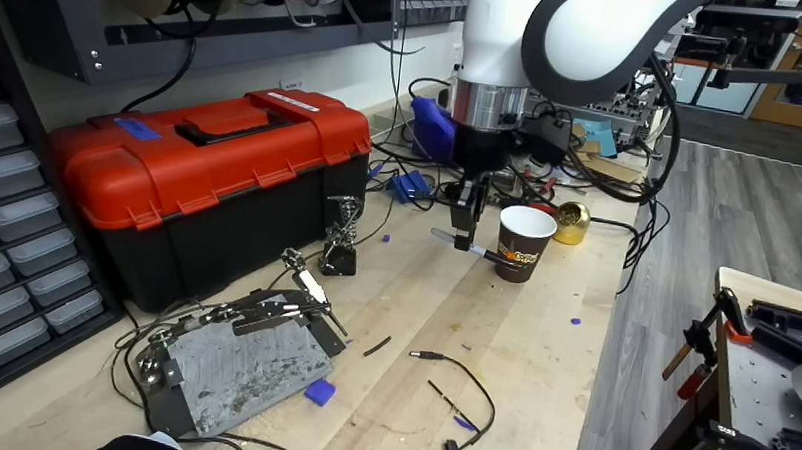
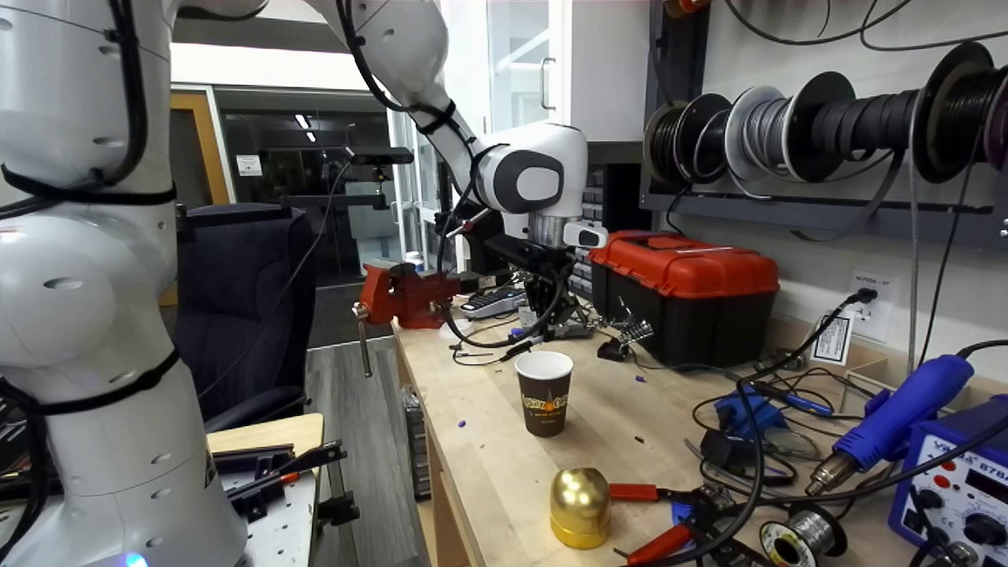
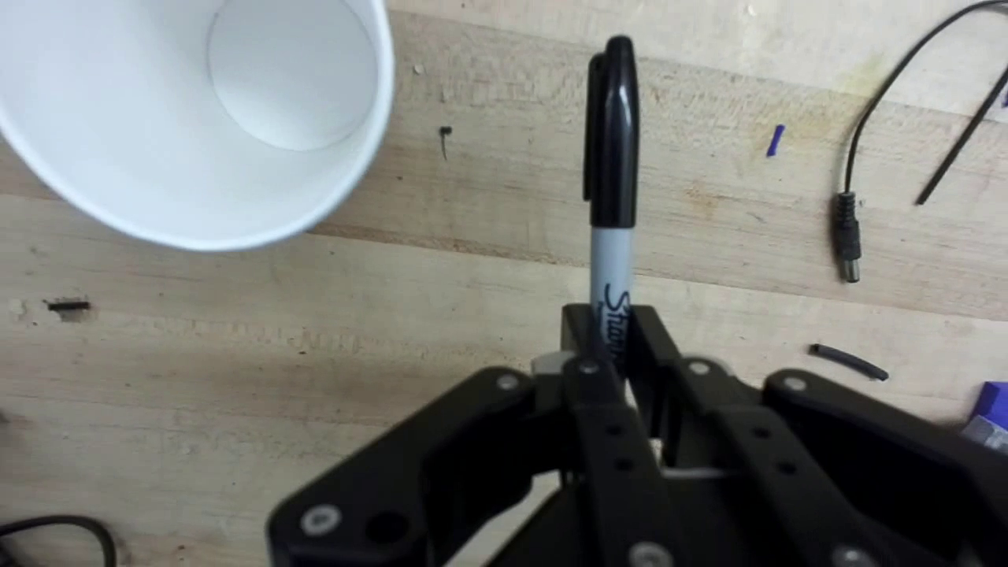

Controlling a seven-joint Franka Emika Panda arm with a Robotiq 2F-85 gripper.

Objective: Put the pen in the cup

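Note:
The pen is a grey marker with a black cap, in an exterior view (image 1: pixel 480 250) and in the wrist view (image 3: pixel 613 205). My gripper, in an exterior view (image 1: pixel 464 242) and in the wrist view (image 3: pixel 614 331), is shut on its grey body. The pen lies nearly level, its cap sloping slightly down, above the table. The cup is dark brown paper with a white rim and white inside. It stands upright in both exterior views (image 1: pixel 527 240) (image 2: pixel 545 403). In the wrist view its open mouth (image 3: pixel 315 189) is left of the pen, with nothing seen inside.
A gold dome-shaped container (image 1: pixel 571 224) stands beside the cup. Red-handled pliers (image 2: pixel 632 492) and cables are near it. The red toolbox (image 1: pixel 229 162), a helping-hand stand (image 1: pixel 341 237) and a grey plate (image 1: pixel 248 365) are along the table. A thin cable (image 1: pixel 491 398) loops there.

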